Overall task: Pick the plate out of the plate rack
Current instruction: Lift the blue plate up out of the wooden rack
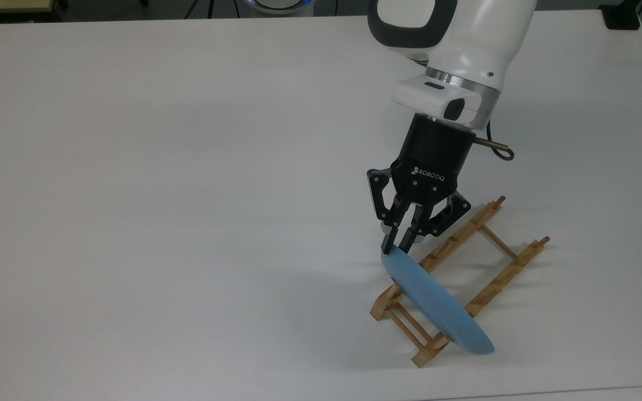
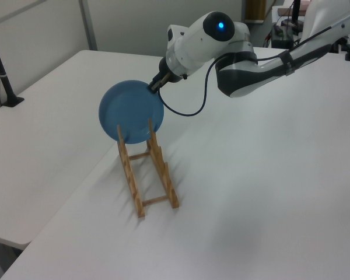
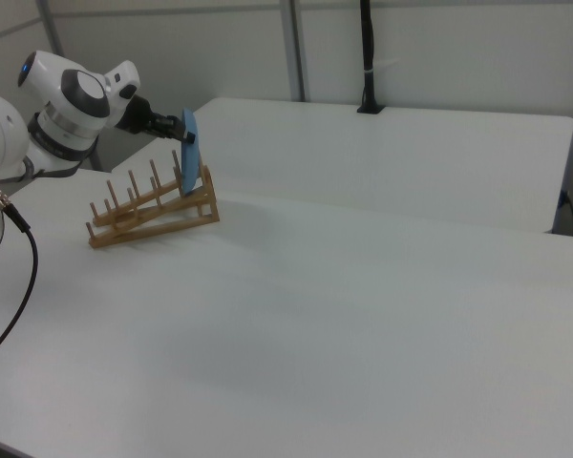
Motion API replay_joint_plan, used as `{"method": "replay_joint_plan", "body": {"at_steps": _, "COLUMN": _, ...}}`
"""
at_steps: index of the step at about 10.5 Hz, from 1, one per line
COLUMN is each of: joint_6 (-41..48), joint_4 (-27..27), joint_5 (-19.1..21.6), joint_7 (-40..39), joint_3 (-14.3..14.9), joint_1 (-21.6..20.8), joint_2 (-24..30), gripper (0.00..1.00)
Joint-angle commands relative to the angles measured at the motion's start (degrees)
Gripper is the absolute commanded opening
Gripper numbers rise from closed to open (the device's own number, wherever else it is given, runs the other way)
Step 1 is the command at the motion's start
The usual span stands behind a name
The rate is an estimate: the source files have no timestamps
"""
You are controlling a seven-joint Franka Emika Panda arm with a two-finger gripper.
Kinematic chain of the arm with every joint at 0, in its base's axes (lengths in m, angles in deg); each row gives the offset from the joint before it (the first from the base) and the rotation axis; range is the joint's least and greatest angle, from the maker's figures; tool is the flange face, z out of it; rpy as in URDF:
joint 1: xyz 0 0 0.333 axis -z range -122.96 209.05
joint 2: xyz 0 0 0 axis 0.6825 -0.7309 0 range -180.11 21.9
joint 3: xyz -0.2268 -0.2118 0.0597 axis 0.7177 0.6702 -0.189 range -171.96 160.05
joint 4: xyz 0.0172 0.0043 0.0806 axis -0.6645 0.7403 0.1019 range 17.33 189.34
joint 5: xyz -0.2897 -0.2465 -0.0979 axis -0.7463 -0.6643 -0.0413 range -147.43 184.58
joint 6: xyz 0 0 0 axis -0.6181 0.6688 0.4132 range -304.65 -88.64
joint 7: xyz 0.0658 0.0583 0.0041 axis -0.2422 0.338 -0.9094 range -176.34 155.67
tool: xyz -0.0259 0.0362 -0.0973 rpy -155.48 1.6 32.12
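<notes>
the black gripper hangs from the white arm and comes down at a slant onto the top of the plate, its two fingers drawn close together and pinching the plate's upper rim between them. in the left view the gripper meets the plate at its upper edge on the left view's right, and in the right view the gripper reaches the plate from the right view's left. a thin black cable loops down from the wrist beside the plate and clears it. the plate is round, shallow and matte light blue with a raised rim; it stands on edge, tilted a little, in the end slots of the plate rack, at the rack's end nearest the tabletop's front edge in the top view. the plate rack is light-brown wood, two notched rails joined by thin crossbars, its other slots holding nothing, and it sits on the white tabletop towards the front right corner as the top view shows it. the plate covers the part of the rack behind it, and the fingertips' contact with the rim is hard to make out in the left and right views. a second white table stands beyond with a dark post at its far edge.
</notes>
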Motion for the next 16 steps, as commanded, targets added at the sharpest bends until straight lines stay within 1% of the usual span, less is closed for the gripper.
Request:
{"method": "replay_joint_plan", "body": {"at_steps": 1, "joint_6": -1.57, "joint_4": -1.14, "joint_5": -1.16, "joint_7": 1.02, "joint_3": 0.89, "joint_1": -0.55, "joint_2": -0.49, "gripper": 0.01}}
{"method": "replay_joint_plan", "body": {"at_steps": 4, "joint_6": -0.86, "joint_4": -0.88, "joint_5": -0.81, "joint_7": 1.11, "joint_3": 0.71, "joint_1": -0.55, "joint_2": 2.58, "gripper": 0.00}}
{"method": "replay_joint_plan", "body": {"at_steps": 6, "joint_6": -0.86, "joint_4": -0.88, "joint_5": -0.89, "joint_7": 1.02, "joint_3": 0.88, "joint_1": -0.37, "joint_2": 2.85, "gripper": 0.00}}
{"method": "replay_joint_plan", "body": {"at_steps": 8, "joint_6": -0.60, "joint_4": -0.62, "joint_5": -0.37, "joint_7": 1.11, "joint_3": 0.80, "joint_1": -0.20, "joint_2": 5.56, "gripper": 0.00}}
{"method": "replay_joint_plan", "body": {"at_steps": 10, "joint_6": 1.41, "joint_4": -0.27, "joint_5": 4.00, "joint_7": -0.11, "joint_3": 0.71, "joint_1": 1.37, "joint_2": 9.42, "gripper": 0.00}}
{"method": "replay_joint_plan", "body": {"at_steps": 11, "joint_6": 2.90, "joint_4": 2.08, "joint_5": 6.90, "joint_7": -3.51, "joint_3": 0.54, "joint_1": 2.60, "joint_2": 11.79, "gripper": 0.00}}
{"method": "replay_joint_plan", "body": {"at_steps": 12, "joint_6": 4.22, "joint_4": 5.15, "joint_5": 11.97, "joint_7": -8.94, "joint_3": 0.45, "joint_1": 3.92, "joint_2": 14.86, "gripper": 0.00}}
{"method": "replay_joint_plan", "body": {"at_steps": 13, "joint_6": 5.80, "joint_4": 9.53, "joint_5": 18.64, "joint_7": -17.00, "joint_3": 0.53, "joint_1": 5.24, "joint_2": 18.02, "gripper": 0.00}}
{"method": "replay_joint_plan", "body": {"at_steps": 14, "joint_6": 8.51, "joint_4": 12.88, "joint_5": 26.45, "joint_7": -26.57, "joint_3": 0.54, "joint_1": 7.34, "joint_2": 20.93, "gripper": 0.00}}
{"method": "replay_joint_plan", "body": {"at_steps": 15, "joint_6": 12.98, "joint_4": 15.01, "joint_5": 33.92, "joint_7": -36.67, "joint_3": 0.54, "joint_1": 9.19, "joint_2": 22.78, "gripper": 0.00}}
{"method": "replay_joint_plan", "body": {"at_steps": 16, "joint_6": 18.24, "joint_4": 15.98, "joint_5": 39.74, "joint_7": -45.82, "joint_3": 0.54, "joint_1": 11.82, "joint_2": 23.76, "gripper": 0.00}}
